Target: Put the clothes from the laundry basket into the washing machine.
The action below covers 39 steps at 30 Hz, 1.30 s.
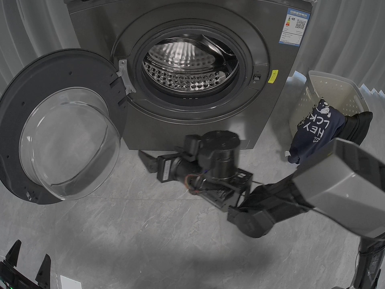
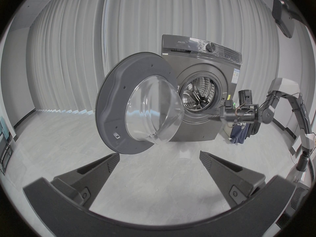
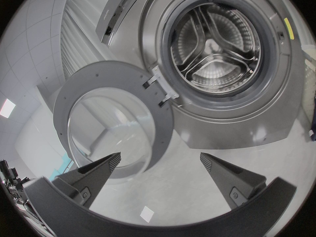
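The door (image 1: 60, 125) hangs wide, baring the drum (image 1: 188, 69). The right end effector (image 3: 158, 158) (released, empty) faces it; clothes (image 1: 317, 133) overhang the laundry basket (image 1: 337, 93).

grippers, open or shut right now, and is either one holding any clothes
left gripper: open, holding nothing.
right gripper: open, holding nothing, facing the washing machine.

We see a grey marbled floor (image 1: 140, 229) carrying the washing machine (image 1: 188, 115), with the laundry basket (image 1: 337, 79) just beside it.
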Motion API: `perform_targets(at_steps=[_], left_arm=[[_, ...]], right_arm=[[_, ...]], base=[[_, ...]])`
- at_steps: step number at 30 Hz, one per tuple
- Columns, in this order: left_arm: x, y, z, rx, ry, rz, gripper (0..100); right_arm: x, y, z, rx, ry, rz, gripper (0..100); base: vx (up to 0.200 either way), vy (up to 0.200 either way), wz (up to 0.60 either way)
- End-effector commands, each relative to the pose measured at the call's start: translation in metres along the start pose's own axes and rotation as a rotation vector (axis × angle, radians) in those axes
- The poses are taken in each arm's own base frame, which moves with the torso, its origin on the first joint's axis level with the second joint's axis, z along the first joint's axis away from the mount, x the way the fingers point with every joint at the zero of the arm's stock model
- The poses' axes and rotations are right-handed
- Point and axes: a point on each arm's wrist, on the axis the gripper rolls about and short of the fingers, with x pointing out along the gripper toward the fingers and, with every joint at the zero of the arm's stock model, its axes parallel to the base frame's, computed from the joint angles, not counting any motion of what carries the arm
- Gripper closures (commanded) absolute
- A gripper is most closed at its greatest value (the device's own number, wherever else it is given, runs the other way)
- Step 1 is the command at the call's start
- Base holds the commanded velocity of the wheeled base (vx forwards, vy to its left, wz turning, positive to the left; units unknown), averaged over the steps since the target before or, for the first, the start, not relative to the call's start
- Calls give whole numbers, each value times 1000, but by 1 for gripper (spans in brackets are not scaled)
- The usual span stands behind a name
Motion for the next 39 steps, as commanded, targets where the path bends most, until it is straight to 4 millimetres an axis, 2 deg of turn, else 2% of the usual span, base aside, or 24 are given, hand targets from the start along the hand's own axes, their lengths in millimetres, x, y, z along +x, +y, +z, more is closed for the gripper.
perform_targets(at_steps=[1,2,3,4,5,6,9,10,11,14,16,23,27,29,33,34,36,39], left_arm=[[0,0,-5,10,1,2,0],[0,0,-5,13,3,0,0],[0,0,-5,15,3,0,0],[0,0,-5,15,3,0,0],[0,0,-5,16,2,-1,0],[0,0,-5,15,2,-1,0],[0,0,-5,16,2,-1,0],[0,0,-5,16,2,-1,0],[0,0,-5,15,2,-1,0],[0,0,-5,15,2,-1,0],[0,0,-5,15,2,-1,0],[0,0,-5,16,2,-1,0],[0,0,-5,15,2,-1,0],[0,0,-5,15,2,-1,0],[0,0,-5,15,2,-1,0],[0,0,-5,15,3,-1,0],[0,0,-5,15,3,-1,0],[0,0,-5,16,3,-1,0]], right_arm=[[-101,-28,82,-41,-79,-94,0],[-115,-33,86,-54,-79,-109,0],[-142,-41,92,-79,-83,-139,0],[-150,-44,94,-87,-84,-148,0],[-180,-52,101,-114,-102,-187,0],[-193,-57,104,-128,-112,-212,0],[-250,-81,113,-249,-151,-341,0],[-256,-83,114,-262,-156,-353,0],[-286,-92,114,-331,-172,-402,0],[-335,-89,107,-404,-211,-442,0],[-361,-86,87,-408,-216,-475,0],[-405,-73,51,-423,-277,-536,0],[-427,-61,39,-418,-317,-540,0],[-441,-56,21,-399,-285,-556,0],[-451,-54,2,-364,-243,-564,0],[-458,-53,-13,-328,-208,-567,0],[-464,-54,-28,-310,-176,-587,0],[-467,-52,-38,-336,-164,-653,0]], base=[[0,0,0],[0,0,0],[0,0,0],[0,0,0],[0,0,0],[0,0,0],[0,0,0],[0,0,0],[0,0,0],[0,0,0],[0,0,0],[0,0,0],[0,0,0],[0,0,0],[0,0,0],[0,0,0],[0,0,0],[0,0,0]])
